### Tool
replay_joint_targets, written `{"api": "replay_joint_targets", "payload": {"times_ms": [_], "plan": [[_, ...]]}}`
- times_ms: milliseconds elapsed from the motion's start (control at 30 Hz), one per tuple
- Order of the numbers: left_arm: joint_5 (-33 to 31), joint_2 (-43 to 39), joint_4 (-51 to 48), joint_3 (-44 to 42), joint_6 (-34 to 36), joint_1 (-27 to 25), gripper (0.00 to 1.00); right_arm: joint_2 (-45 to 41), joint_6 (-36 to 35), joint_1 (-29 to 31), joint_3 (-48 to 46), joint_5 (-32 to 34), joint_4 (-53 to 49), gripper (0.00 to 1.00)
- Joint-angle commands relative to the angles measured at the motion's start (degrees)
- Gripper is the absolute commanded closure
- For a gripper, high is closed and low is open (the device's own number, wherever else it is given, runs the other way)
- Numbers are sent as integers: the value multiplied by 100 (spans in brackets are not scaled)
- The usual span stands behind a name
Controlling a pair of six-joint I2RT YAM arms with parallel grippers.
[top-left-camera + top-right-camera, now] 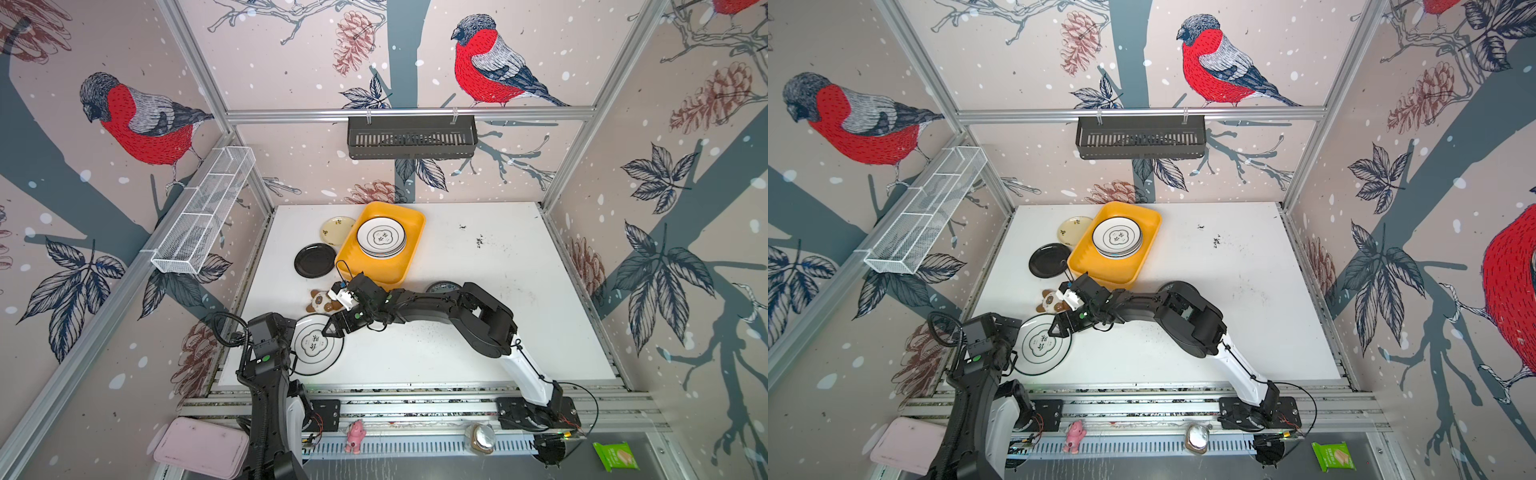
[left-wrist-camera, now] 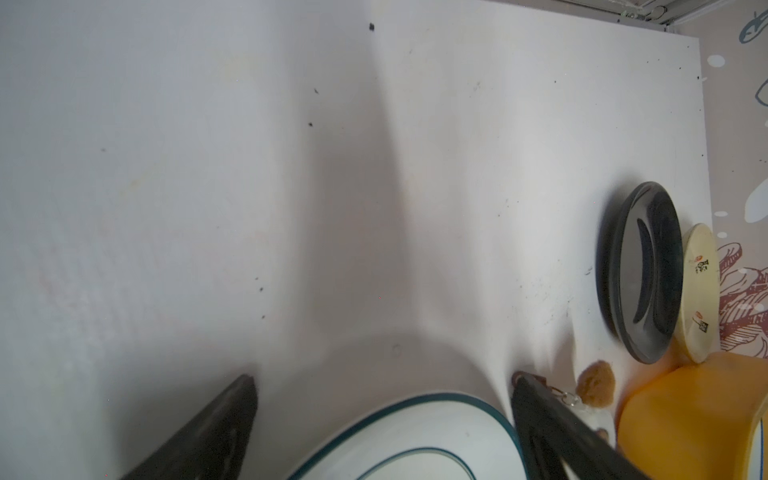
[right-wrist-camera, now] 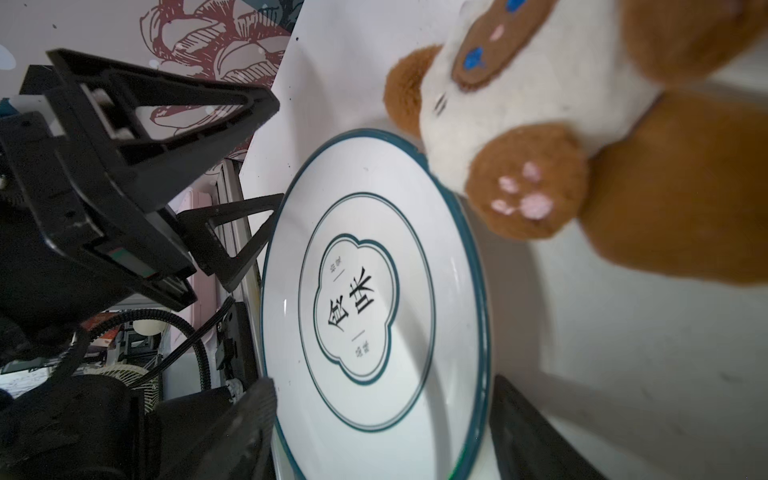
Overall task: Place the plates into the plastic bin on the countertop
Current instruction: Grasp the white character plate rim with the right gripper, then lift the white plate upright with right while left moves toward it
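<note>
Black right gripper [image 3: 382, 384]: jaws parted astride the rim of the white plate [image 3: 374, 299] at the countertop's [image 1: 478, 340] near left, apparently set to lift it; no firm clamp evident. Left gripper [image 3: 270, 153] alongside, wide open, empty. Plastic bin [image 1: 411, 216], farther back, holds stacked plates [image 1: 381, 237].

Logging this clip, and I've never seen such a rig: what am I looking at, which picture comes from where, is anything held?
Two black robot arms with pinching jaws work over a white countertop. Two pictures look down from overhead; two come from wrist cameras. On the countertop lie a yellow bin with stacked plates, a black plate, a cream plate, a plush toy and a white plate. The left gripper has its jaws open at that plate's edge; the right gripper has jaws either side of its rim, grip uncertain.
</note>
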Motion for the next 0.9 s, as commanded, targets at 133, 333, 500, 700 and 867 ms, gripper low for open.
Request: {"api": "replay_joint_targets", "payload": {"times_ms": [133,333,500,700,867], "plan": [[451,-129,-57,-22,-106,15,4,122,-139,42,77,254,-997,33],[528,-166,-94,27,-107,14,4,32,-142,22,-68,225,-955,64],[455,-301,-222,70,-91,15,4,-118,-70,-9,-235,302,-908,86],[254,-518,-478,448,82,20,4,-460,142,-102,-602,322,-667,97],[220,-572,-563,893,263,12,4,-976,382,-273,-1203,383,-385,98]]}}
